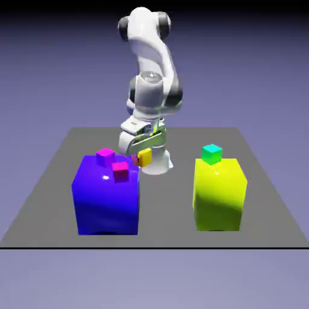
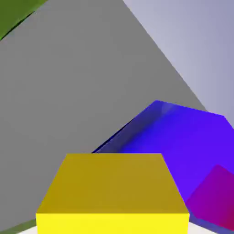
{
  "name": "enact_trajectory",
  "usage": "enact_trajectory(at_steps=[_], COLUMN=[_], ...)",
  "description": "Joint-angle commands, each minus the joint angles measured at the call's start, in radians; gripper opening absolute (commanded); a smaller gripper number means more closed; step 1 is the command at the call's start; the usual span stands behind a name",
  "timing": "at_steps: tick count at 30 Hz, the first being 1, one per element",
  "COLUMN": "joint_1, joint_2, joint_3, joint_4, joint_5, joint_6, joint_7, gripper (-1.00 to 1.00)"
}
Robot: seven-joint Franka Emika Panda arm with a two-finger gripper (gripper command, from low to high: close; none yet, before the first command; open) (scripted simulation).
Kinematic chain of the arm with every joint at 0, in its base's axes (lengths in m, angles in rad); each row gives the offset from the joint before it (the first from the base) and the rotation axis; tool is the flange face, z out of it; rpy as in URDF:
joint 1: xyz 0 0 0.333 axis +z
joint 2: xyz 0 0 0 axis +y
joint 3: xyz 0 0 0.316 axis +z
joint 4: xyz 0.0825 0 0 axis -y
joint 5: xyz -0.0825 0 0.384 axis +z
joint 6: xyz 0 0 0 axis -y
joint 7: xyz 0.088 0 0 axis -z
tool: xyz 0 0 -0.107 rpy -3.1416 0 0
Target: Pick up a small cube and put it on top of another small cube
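The tiny yellow-orange cube (image 1: 145,157) hangs in the air beside the big blue block (image 1: 106,196), level with its top, and my gripper (image 1: 141,156) is shut on it. In the hand view this cube (image 2: 113,192) fills the bottom middle and hides my fingertips. Two small magenta cubes (image 1: 105,156) (image 1: 121,171) rest on the blue block's top; one of them (image 2: 215,196) shows at the hand view's lower right, on the blue block (image 2: 183,137). A small teal cube (image 1: 212,154) sits on the big yellow block (image 1: 219,194).
The grey table (image 1: 169,199) stretches between the two big blocks. The arm's white base (image 1: 158,163) stands just behind the held cube. A green-yellow sliver (image 2: 16,13) shows at the hand view's top left corner.
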Motion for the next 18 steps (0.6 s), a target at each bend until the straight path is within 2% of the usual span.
enact_trajectory(at_steps=[1,10,15,16,18], joint_1=[-0.008,-0.076,-0.096,-0.096,-0.091], joint_2=[-0.024,-0.137,-0.067,-0.067,-0.082], joint_3=[-0.014,-0.046,-0.120,-0.120,-0.103], joint_4=[0.012,0.018,-0.102,-0.102,-0.075], joint_5=[-0.016,-0.189,-0.247,-0.247,-0.234], joint_6=[-0.032,-0.178,0.017,0.017,-0.027], joint_7=[-0.043,-0.371,-0.351,-0.351,-0.355], gripper=[-1.00,-1.00,-1.00,1.00,1.00])
